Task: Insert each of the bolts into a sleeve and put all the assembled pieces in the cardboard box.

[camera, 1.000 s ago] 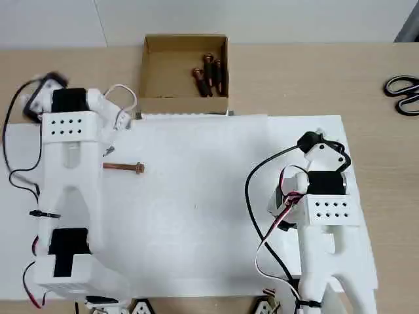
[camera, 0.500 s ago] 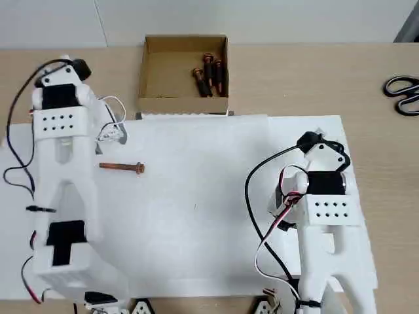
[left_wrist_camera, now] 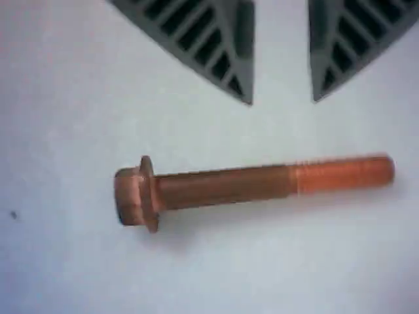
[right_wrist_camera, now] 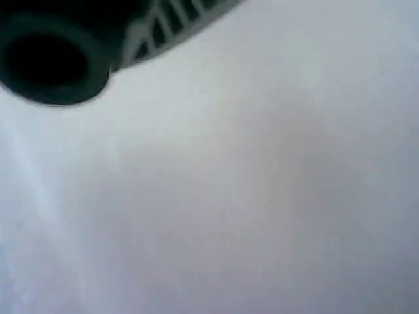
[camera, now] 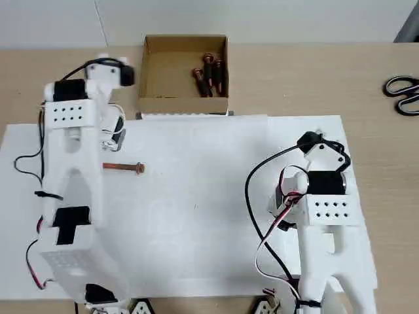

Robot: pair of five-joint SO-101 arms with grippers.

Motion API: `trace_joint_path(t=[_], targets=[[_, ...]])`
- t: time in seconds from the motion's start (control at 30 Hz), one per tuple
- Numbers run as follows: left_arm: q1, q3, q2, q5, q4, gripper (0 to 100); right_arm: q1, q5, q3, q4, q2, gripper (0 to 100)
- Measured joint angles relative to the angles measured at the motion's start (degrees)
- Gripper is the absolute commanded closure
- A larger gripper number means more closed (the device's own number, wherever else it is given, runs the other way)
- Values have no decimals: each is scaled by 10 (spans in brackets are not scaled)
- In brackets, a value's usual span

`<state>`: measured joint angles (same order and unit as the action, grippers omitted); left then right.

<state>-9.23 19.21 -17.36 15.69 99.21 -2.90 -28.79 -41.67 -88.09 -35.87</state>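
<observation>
Left gripper (left_wrist_camera: pixel 281 98) jaws spread, clear of copper flanged bolt (left_wrist_camera: pixel 252 186) lying on white foam sheet (camera: pixel 196 222). Brown cardboard box (camera: pixel 167 75) holds sleeved bolts (camera: pixel 209 73). Black scissors (camera: pixel 402 93) far right. Right gripper (right_wrist_camera: pixel 163 29) state: cannot tell.

Illumination is bright and even. The bolt (left_wrist_camera: pixel 255 186) casts a soft, narrow shadow along its shaft onto the white sheet (camera: pixel 196 222); source probably overhead.

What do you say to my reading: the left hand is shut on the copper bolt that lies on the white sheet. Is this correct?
Not quite. The left hand is open, not shut on the copper bolt. In the left wrist view its two fingertips stand apart, and the bolt lies free on the white sheet, touching neither of them. The rest is right: the bolt does lie on the white sheet.
</observation>
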Motion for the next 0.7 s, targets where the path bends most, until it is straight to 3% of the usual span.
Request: trace_joint_path(t=[0.27,0.37,0.53,0.7], targets=[[16,3,-1,364,0,994,0,0,0,0,0,996],[17,3,-1,467,0,994,0,0,0,0,0,996],[17,3,-1,564,0,994,0,0,0,0,0,996],[17,3,-27,583,0,993,1,0,0,0,0,996]])
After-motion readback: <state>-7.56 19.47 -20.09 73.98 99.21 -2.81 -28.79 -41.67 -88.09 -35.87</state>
